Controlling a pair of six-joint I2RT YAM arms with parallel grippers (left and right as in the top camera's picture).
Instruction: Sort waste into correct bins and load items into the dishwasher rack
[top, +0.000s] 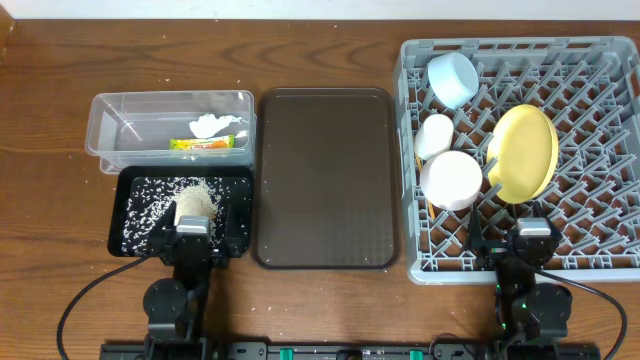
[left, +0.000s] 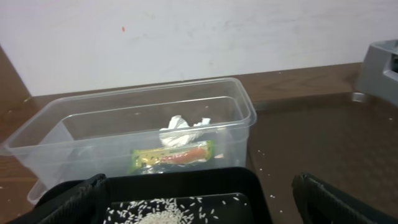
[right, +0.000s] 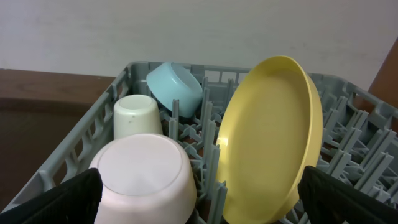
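At the right of the wooden desk (top: 330, 40), the large square grey plastic rack (top: 540, 46) holds a round yellow plate (top: 525, 152) standing on edge between pegs. Left of the plate sit an upturned pale pinkish-white bowl (top: 451, 179), a small white cup (top: 434, 135) and a tilted light blue bowl (top: 452, 77). A dark brown serving tray (top: 325, 180) lies in the middle. On the left, the clear plastic rectangular tub (top: 105, 135) contains a crumpled white tissue (top: 210, 124) and a small yellow-green snack wrapper (top: 208, 144). Just in front of the tub, the shallow black rectangular tray (top: 235, 190) carries loose white rice grains (top: 150, 200). The left fingers (left: 74, 198) are spread wide over the black tray, holding nothing. The right fingers (right: 62, 199) are spread wide at the rack's near edge, also holding nothing.
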